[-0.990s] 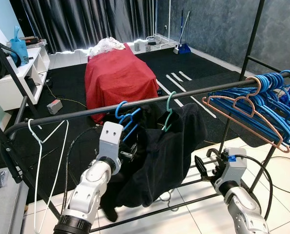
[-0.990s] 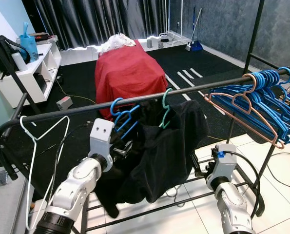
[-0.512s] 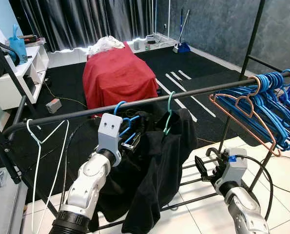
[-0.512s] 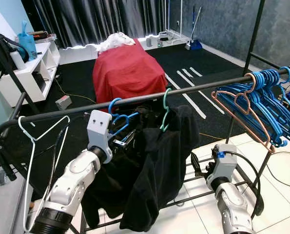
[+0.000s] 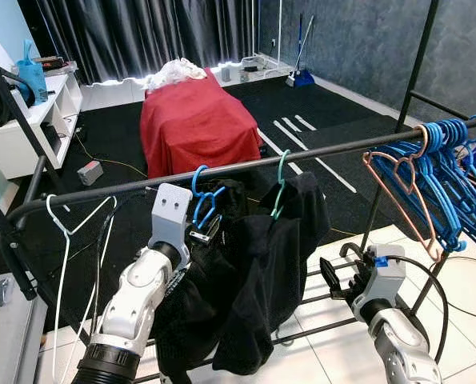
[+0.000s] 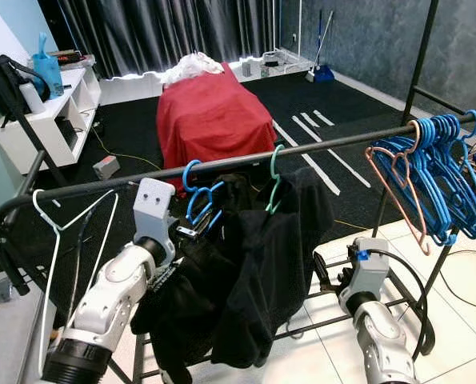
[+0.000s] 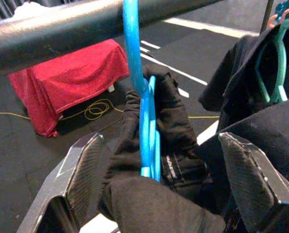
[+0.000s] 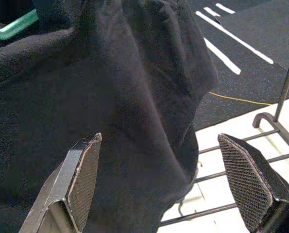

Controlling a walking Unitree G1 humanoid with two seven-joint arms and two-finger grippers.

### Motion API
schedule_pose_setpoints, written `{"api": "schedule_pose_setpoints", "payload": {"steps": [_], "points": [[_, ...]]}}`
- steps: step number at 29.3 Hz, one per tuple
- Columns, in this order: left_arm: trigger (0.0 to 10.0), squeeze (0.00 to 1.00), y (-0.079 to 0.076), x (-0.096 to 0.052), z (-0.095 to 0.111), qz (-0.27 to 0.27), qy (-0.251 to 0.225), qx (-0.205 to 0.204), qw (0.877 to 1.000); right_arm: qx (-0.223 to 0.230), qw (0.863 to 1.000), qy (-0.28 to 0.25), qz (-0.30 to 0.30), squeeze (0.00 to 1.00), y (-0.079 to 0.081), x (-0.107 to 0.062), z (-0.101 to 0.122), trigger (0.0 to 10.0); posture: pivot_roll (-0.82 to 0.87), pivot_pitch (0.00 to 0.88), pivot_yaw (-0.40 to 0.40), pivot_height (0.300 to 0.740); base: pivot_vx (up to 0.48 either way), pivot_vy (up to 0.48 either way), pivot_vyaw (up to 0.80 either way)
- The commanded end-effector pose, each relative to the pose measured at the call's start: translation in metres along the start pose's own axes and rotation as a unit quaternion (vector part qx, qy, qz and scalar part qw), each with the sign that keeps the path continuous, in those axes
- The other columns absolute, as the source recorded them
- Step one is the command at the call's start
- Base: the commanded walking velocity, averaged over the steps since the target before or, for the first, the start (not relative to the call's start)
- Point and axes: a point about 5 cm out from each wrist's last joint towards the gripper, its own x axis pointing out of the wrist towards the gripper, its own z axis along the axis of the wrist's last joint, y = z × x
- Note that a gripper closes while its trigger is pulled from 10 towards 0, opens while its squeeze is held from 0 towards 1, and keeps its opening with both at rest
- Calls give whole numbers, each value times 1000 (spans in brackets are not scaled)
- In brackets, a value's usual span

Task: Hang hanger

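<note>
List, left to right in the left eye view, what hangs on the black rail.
White wire hanger → bright blue plastic hanger → teal plastic hanger carrying black clothing → salmon-pink plastic hanger → bunch of blue plastic hangers.

Behind the red-draped bed [image 5: 194, 120] hang dark curtains [image 5: 142, 32]; white shelving [image 5: 30, 120] stands beside it on black carpet [image 5: 334, 128].

Along the rail [image 5: 222, 170] from left to right: wire hanger [image 5: 66, 240], hanger [image 5: 202, 200] hooked just before the left gripper [image 5: 202, 234], garment [image 5: 262, 272], bunched hangers [image 5: 438, 184]; behind, draped bed [image 5: 194, 120]; far left, shelf [image 5: 22, 128].
</note>
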Motion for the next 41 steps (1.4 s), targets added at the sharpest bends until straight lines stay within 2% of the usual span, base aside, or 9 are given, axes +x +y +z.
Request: {"api": "schedule_pose_setpoints", "payload": {"steps": [1,6,8,9,29,30,31,32,41], "points": [[10000,0,0,-2,-12,-9,32,8,999,4,1000,1,2,0,2,-1,0,10000,-223,0,45,740,0,0,0],[10000,0,-4,-3,-19,-21,51,13,998,4,1000,0,2,0,2,-1,0,10000,-224,0,45,740,0,0,0],[10000,0,-6,-3,-25,-24,66,16,997,4,1000,0,1,0,2,-1,0,10000,-224,0,45,740,0,0,0],[10000,0,-7,-3,-33,-24,89,23,995,3,1000,0,1,0,2,0,0,10000,-228,0,46,740,0,0,0],[10000,0,3,-1,-44,11,128,29,991,3,1000,-1,-1,0,2,0,1,10000,-236,0,49,740,0,0,0],[3412,0,3,-1,-45,11,130,31,991,3,1000,-1,-1,0,2,0,1,10000,-236,0,50,740,0,0,0],[3412,0,3,-1,-45,11,130,31,991,3,1000,-1,-1,0,2,0,1,10000,-236,0,50,740,0,0,0],[0,0,2,-2,-47,8,134,28,991,3,1000,-1,0,0,2,0,1,10000,-236,0,50,740,0,0,0],[0,0,6,-5,-57,12,154,27,988,5,1000,-2,2,0,3,0,1,10000,-237,0,49,740,0,0,0]]}}
